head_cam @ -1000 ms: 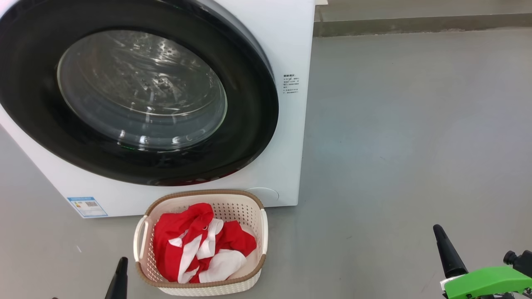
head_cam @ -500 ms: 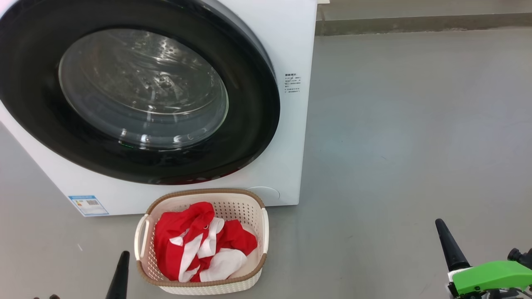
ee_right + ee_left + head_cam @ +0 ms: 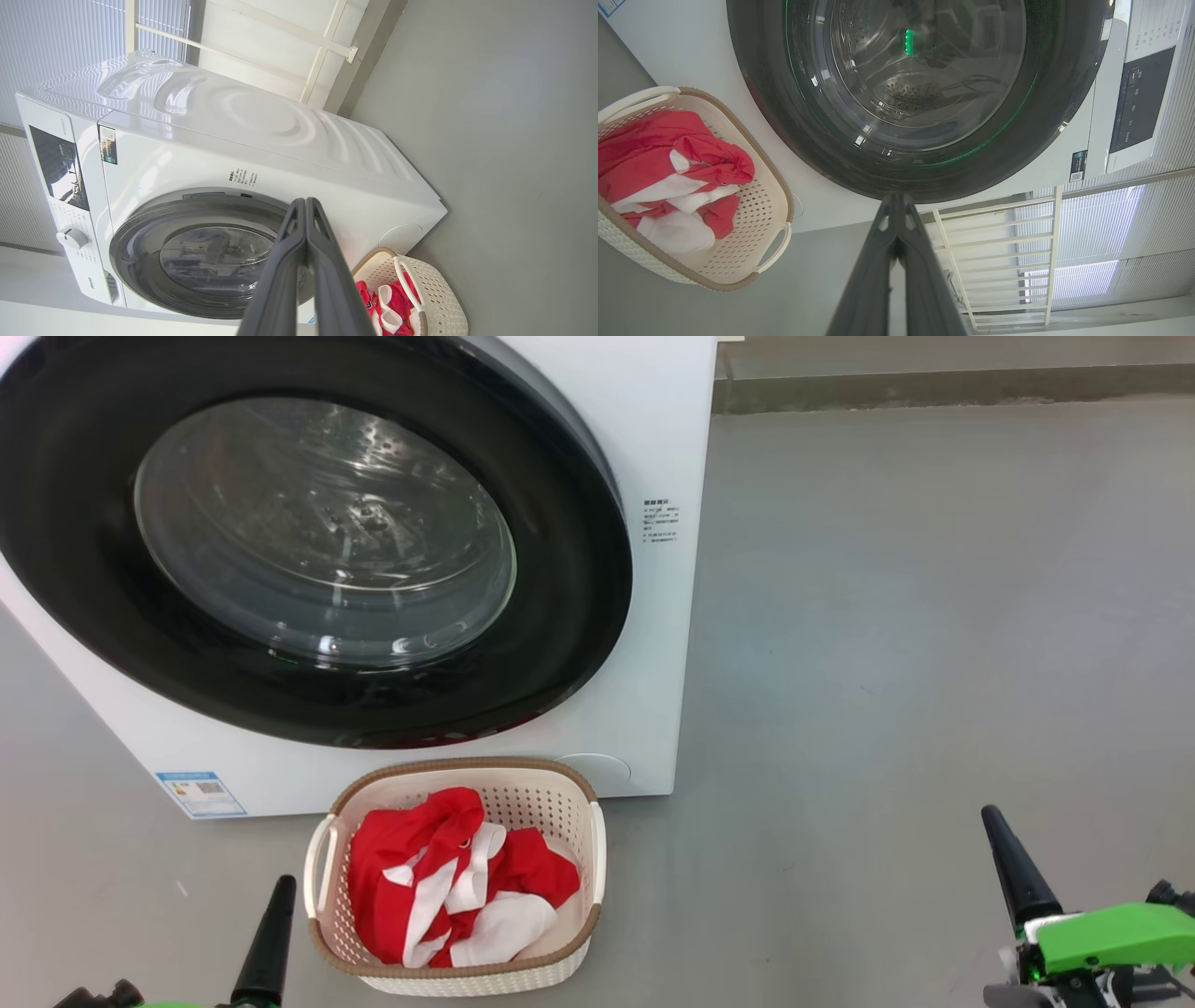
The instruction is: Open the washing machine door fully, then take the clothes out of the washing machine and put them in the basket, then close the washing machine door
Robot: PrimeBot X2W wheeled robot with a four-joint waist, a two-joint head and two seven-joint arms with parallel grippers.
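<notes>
L gripper [image 3: 280, 896], fingers clenched together w/ nothing between them, points up from lower left over the grey floor [image 3: 934, 616]. Ahead & just left of its tip: blue label sticker [image 3: 201, 793] on the washing machine [image 3: 653, 429], print too small to read. Just right of the tip, the basket [image 3: 467, 768] sits close before the machine's front, the clothes [image 3: 439, 887] heaped inside. Beyond both, the washing machine door [image 3: 560, 616] lies flush w/ the front. Small black text block [image 3: 659, 521] right of the rim, illegible. Far right, well apart from the basket, R gripper [image 3: 994, 821] is likewise clenched, empty. R wrist view: dark control panel [image 3: 58, 168] & dial [image 3: 72, 238], lettering unreadable.
</notes>
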